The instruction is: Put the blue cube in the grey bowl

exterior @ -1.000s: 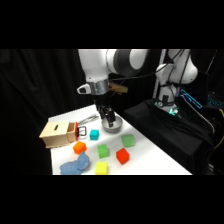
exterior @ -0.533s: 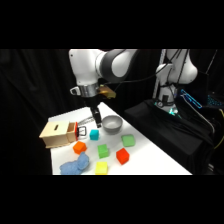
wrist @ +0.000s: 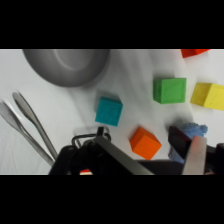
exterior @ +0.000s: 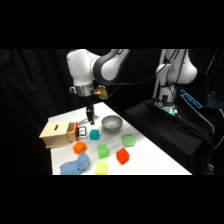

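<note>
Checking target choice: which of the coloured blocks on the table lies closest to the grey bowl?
The blue cube: teal, it sits just beside the grey bowl, below its rim in the wrist view. The orange, green and yellow blocks lie farther off.

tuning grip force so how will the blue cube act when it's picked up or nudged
The blue cube has flat faces and crisp edges, so it probably stays rigid and won't roll. It sits flat on the white table, so a nudge likely slides it. It's small, so probably light.
</note>
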Robot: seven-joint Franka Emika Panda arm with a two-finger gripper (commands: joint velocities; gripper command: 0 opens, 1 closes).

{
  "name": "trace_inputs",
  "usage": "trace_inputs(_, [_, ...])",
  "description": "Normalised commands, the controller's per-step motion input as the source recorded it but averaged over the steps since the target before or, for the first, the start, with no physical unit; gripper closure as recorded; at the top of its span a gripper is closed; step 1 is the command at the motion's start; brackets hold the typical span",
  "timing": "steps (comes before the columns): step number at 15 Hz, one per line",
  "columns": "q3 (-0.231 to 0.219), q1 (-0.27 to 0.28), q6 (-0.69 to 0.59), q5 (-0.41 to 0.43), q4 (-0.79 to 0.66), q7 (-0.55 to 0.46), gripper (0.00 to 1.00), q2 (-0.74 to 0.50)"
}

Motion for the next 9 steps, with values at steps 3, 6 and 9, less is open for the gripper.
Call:
trace_inputs(3, [-0.01, -0.06, 0.34, 0.128, -0.02, 0.1, 0.0, 0.1])
trace_inputs(6, [-0.022, -0.017, 0.39, 0.094, -0.05, 0.09, 0.0, 0.11])
trace_inputs(9, [-0.046, 0.028, 0.32, 0.048, -0.06, 0.12, 0.0, 0.1])
